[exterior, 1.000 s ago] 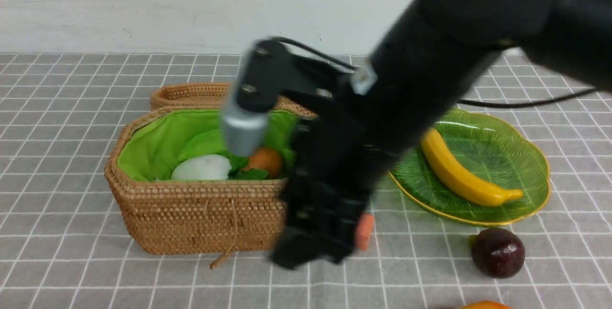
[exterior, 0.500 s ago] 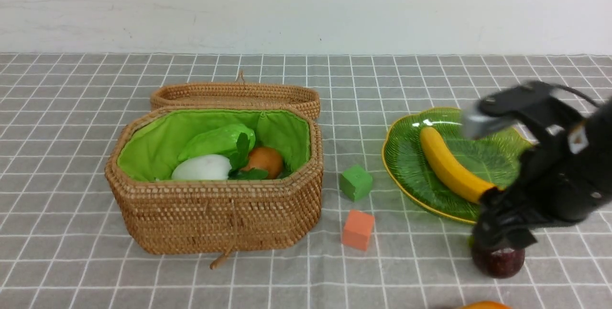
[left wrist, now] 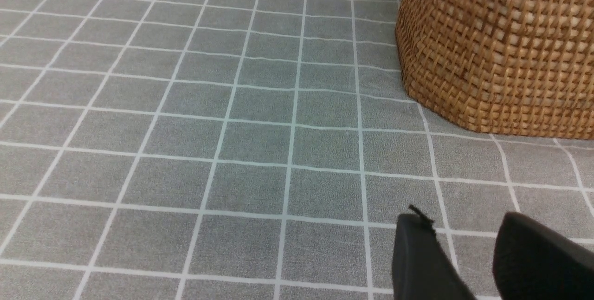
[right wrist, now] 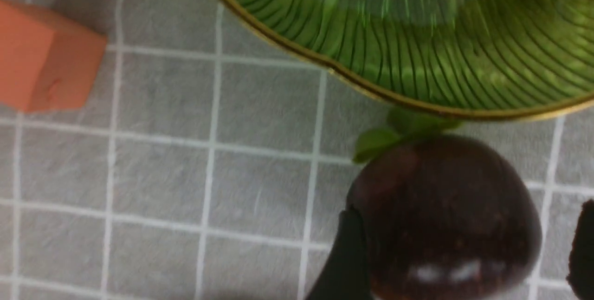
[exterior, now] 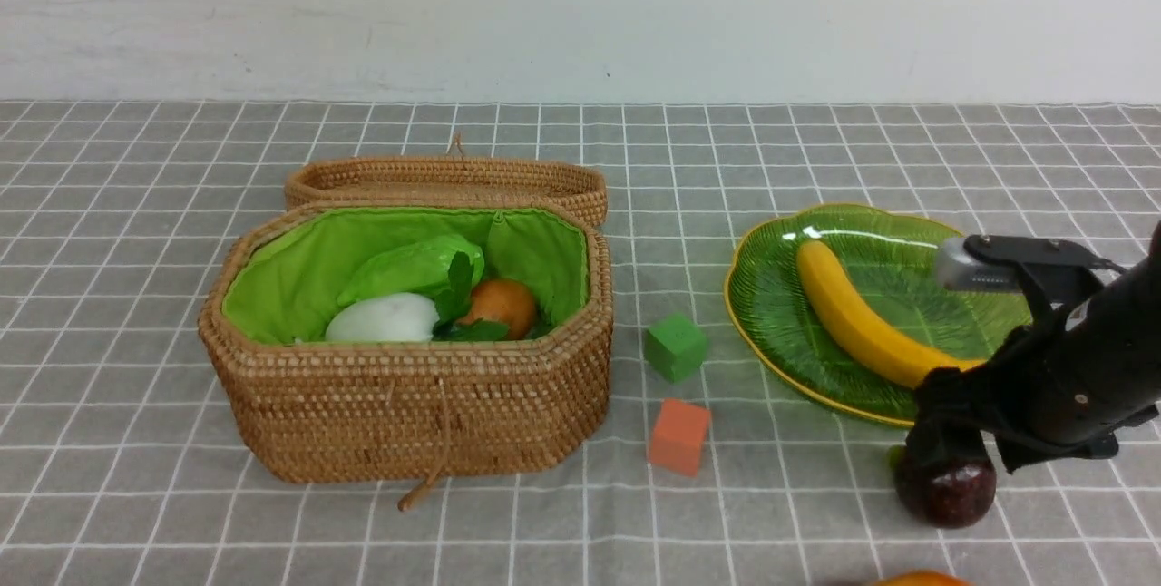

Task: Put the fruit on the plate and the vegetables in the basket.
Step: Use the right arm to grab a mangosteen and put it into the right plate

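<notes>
Right gripper [right wrist: 464, 253] jaws wide, straddling maroon fruit [exterior: 946, 491] near counter's front right, just off plate [exterior: 771, 296] rim; grip unconfirmed. Left gripper [left wrist: 482, 258] jaws slightly parted, empty. Banana [exterior: 857, 323] plated.

The table [exterior: 136, 205] wears grey cloth crossed by thin white lines in a square grid. The basket [exterior: 408, 414] is tan woven rattan, lined in bright green; inside it lie a white radish [exterior: 381, 318], a light green gourd [exterior: 413, 264] and an orange-brown potato [exterior: 505, 303]. Right of the basket sit a green cube [exterior: 676, 346] and an orange cube [exterior: 678, 435]. The plate [exterior: 780, 296] is ribbed translucent green with a gold rim, holding a yellow banana [exterior: 862, 327]. The ball-shaped fruit [exterior: 948, 493] is glossy dark maroon. The right tool [right wrist: 459, 263] is black
</notes>
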Tool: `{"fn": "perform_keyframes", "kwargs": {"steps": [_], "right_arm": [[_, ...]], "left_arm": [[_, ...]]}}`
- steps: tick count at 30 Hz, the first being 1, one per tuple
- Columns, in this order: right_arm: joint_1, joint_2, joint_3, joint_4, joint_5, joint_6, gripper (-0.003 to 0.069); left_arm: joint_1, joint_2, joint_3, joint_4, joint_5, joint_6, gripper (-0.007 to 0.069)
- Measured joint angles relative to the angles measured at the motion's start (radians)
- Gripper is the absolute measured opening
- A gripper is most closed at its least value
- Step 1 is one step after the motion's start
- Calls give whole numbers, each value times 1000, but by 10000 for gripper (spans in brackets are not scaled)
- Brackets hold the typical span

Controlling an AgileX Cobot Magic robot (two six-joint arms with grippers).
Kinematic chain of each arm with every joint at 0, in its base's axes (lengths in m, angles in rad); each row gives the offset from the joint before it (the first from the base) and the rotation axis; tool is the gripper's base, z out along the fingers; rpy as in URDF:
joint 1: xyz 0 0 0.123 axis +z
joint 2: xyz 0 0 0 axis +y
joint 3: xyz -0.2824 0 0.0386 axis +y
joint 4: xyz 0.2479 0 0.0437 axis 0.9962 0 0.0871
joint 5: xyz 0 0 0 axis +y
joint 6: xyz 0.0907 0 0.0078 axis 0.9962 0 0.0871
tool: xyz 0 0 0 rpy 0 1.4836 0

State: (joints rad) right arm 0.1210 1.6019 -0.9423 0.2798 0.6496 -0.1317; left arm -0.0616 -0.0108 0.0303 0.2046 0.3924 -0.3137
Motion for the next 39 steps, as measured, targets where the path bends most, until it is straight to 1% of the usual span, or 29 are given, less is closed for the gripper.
{"fn": "perform_keyframes", "kwargs": {"steps": [5, 8, 10, 12, 13, 15, 18, 21, 27, 29, 30, 33, 39], "right_arm": [[0, 74, -7, 15, -10, 0, 590], [0, 74, -11, 23, -1, 0, 566], [0, 70, -15, 31, 14, -4, 566], [0, 50, -26, 64, 74, -50, 566], [0, 44, -30, 68, 79, -55, 566], [0, -5, -72, 137, 129, -128, 566], [0, -54, -142, 188, 123, -175, 566], [0, -66, -206, 191, 49, -201, 566], [0, -6, -243, 132, -313, -202, 566], [0, 19, -243, 131, -363, -202, 566], [0, 64, -243, 131, -422, -202, 566], [0, 147, -243, 131, -471, -202, 566], [0, 210, -242, 145, -489, -202, 566]], "left_arm": [[0, 0, 0, 0, 0, 0, 239], [0, 0, 0, 0, 0, 0, 239], [0, 0, 0, 0, 0, 0, 239], [0, 0, 0, 0, 0, 0, 239], [0, 0, 0, 0, 0, 0, 239], [0, 0, 0, 0, 0, 0, 239], [0, 0, 0, 0, 0, 0, 239], [0, 0, 0, 0, 0, 0, 239], [0, 0, 0, 0, 0, 0, 239], [0, 0, 0, 0, 0, 0, 239], [0, 0, 0, 0, 0, 0, 239], [0, 0, 0, 0, 0, 0, 239], [0, 0, 0, 0, 0, 0, 239]]}}
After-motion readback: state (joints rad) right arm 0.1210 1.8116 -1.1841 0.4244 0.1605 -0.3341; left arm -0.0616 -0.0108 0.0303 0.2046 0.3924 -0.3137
